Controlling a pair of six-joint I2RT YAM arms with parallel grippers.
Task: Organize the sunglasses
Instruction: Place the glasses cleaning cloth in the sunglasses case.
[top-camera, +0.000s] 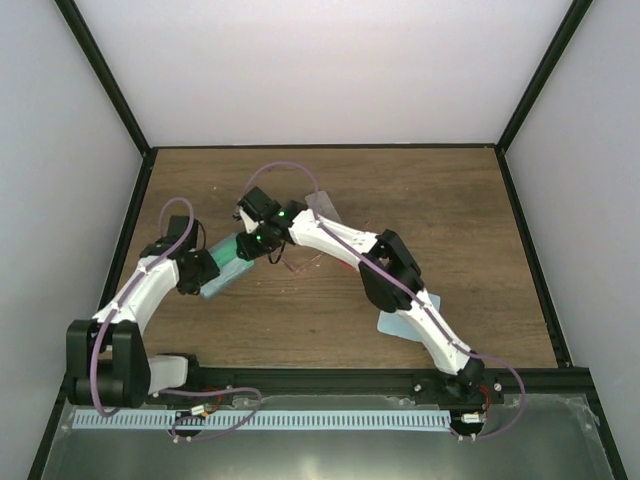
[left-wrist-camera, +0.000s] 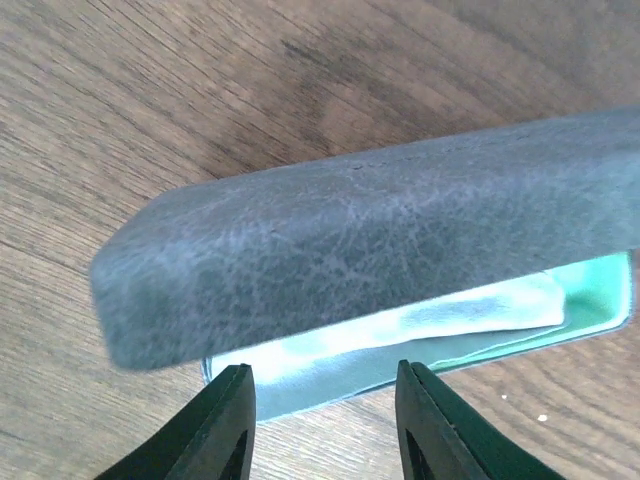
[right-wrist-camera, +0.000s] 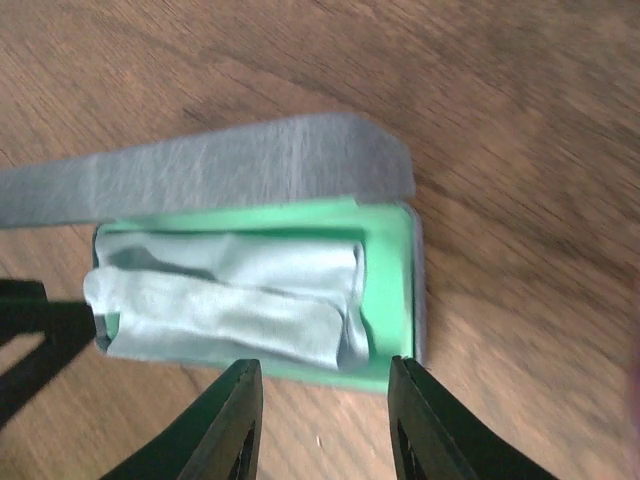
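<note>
An open oblong case (top-camera: 226, 270) lies on the table, grey outside and green inside, with its grey lid (right-wrist-camera: 230, 170) raised. A folded light-blue cloth (right-wrist-camera: 230, 300) lies in it. No sunglasses show inside. My left gripper (top-camera: 203, 268) is open at the case's left end, with the case's edge just beyond the fingertips in the left wrist view (left-wrist-camera: 325, 370). My right gripper (top-camera: 248, 247) is open over the case's right end, empty in the right wrist view (right-wrist-camera: 325, 365). The red sunglasses (top-camera: 298, 263) lie on the table farther right of the case, mostly hidden under my right arm.
A light-blue cloth (top-camera: 408, 322) lies on the table under the right arm's forearm. A grey piece (top-camera: 322, 205) shows behind the right arm, partly hidden. Dark frame rails and white walls bound the wooden table (top-camera: 450, 220).
</note>
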